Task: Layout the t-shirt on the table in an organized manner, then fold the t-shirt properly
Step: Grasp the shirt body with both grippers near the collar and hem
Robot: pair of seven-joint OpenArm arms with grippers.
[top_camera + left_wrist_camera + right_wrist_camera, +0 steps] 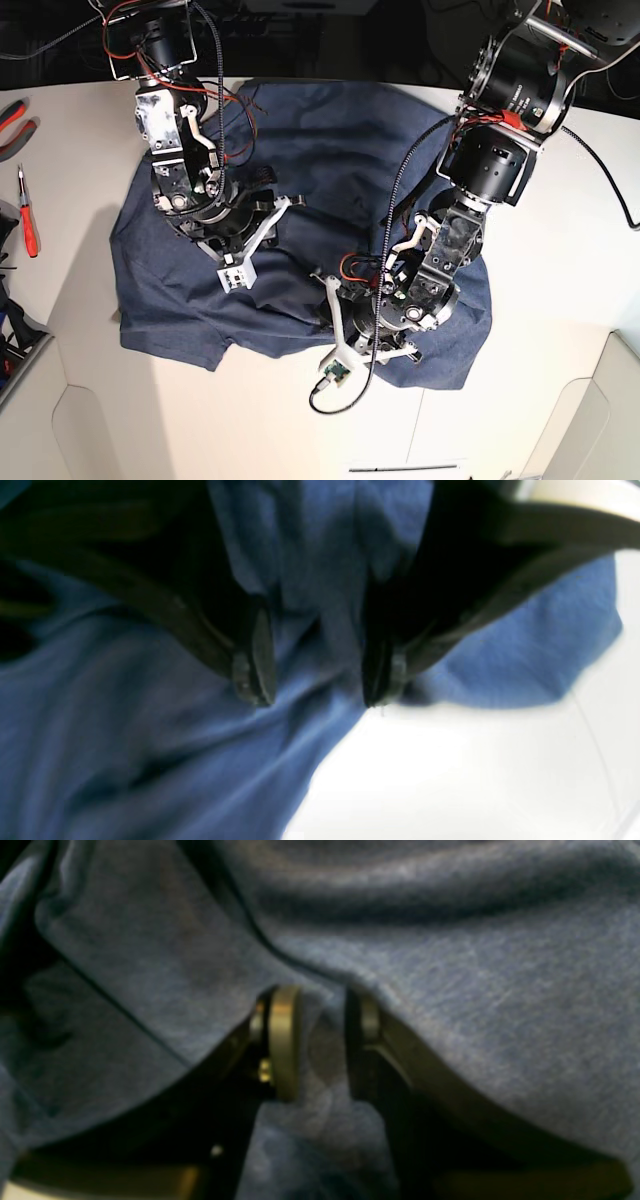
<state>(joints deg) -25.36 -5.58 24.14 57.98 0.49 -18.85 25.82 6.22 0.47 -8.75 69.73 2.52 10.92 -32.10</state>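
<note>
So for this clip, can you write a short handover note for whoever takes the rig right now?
Left gripper: fingers apart, a ridge of the t-shirt between them near its edge, no firm pinch visible.
Right gripper: part open just over the shirt fabric, no fold held.
The shirt lies rumpled and bunched on the table, both arms low over it; its lettering is not visible.
Done: nothing finished; the shirt is not yet spread flat.
Left: smooth it out, square up the sleeves and hem, then fold.
</note>
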